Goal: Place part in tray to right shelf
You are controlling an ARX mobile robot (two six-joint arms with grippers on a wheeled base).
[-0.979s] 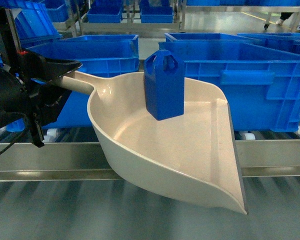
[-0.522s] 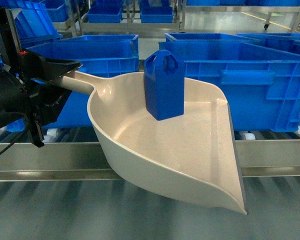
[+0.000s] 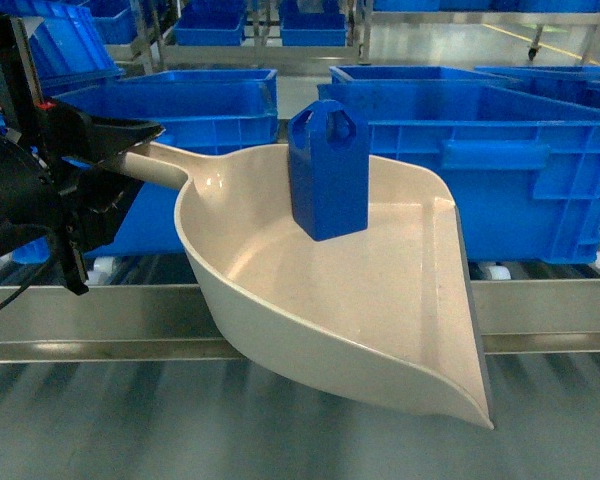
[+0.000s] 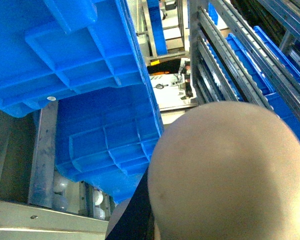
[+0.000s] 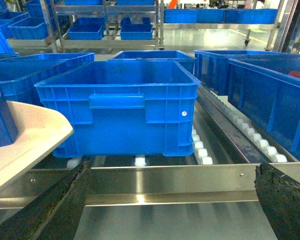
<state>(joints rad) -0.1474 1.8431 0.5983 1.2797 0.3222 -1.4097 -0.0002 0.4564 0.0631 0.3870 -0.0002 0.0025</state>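
Two dark fingers (image 5: 60,205) of the right gripper (image 5: 172,200) stick up at the bottom, far apart. Just past them runs the shiny front rail of the right shelf (image 5: 155,182), with white rollers (image 5: 200,150) behind it. A big blue crate (image 5: 120,107) sits on the rollers. At the left are the cream tray (image 5: 25,137) and a bit of the blue part (image 5: 0,122) in it.

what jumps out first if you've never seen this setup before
The big cream tray fills the middle of the head view, held by its handle in the left gripper above the steel front rail of the right shelf. A small blue part stands upright inside it near the back. Behind, large blue crates sit on the shelf's white rollers, with the right gripper's dark fingers, seen only in the right wrist view, spread open just before the rail.
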